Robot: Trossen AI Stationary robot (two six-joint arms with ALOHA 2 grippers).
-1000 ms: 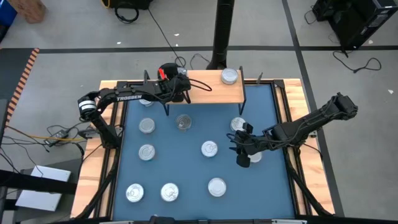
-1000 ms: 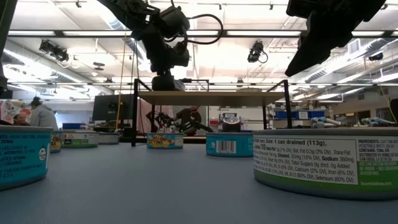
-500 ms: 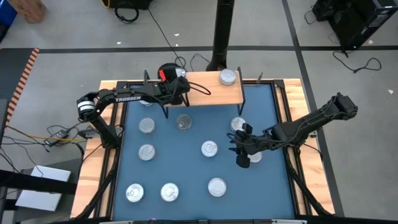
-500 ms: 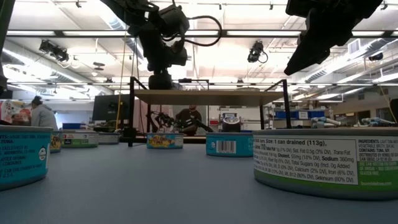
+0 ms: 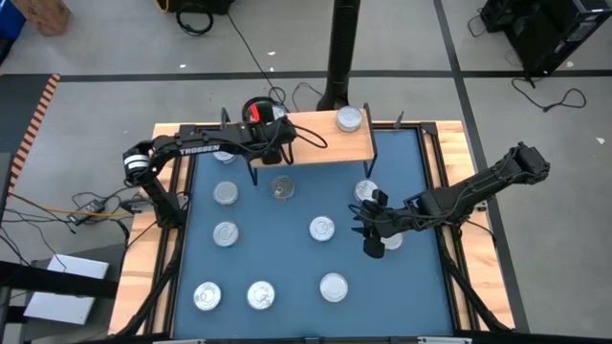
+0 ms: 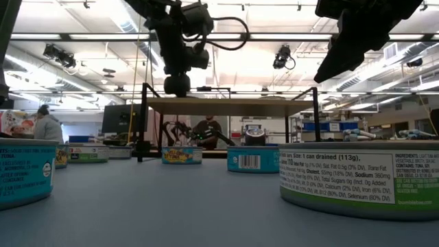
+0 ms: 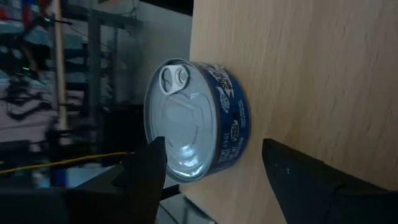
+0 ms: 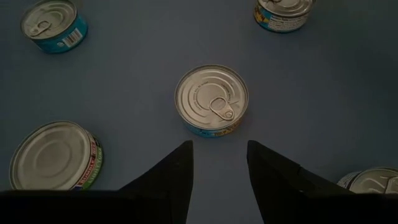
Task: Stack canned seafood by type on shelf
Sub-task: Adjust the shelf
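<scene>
High view shows many tins on the blue mat (image 5: pixel 287 248) of the desk. Near the right side, the right gripper (image 5: pixel 369 234) hangs above the mat with its fingers apart, holding nothing; a tin (image 8: pixel 211 99) lies just ahead of it. Farther back stands the shelf (image 5: pixel 335 143). At its left end, the left gripper (image 5: pixel 273 124) is let go and wide, with a blue tin (image 7: pixel 196 121) resting on the wood just ahead of its fingers. Another tin (image 5: pixel 351 118) sits toward the right end.
</scene>
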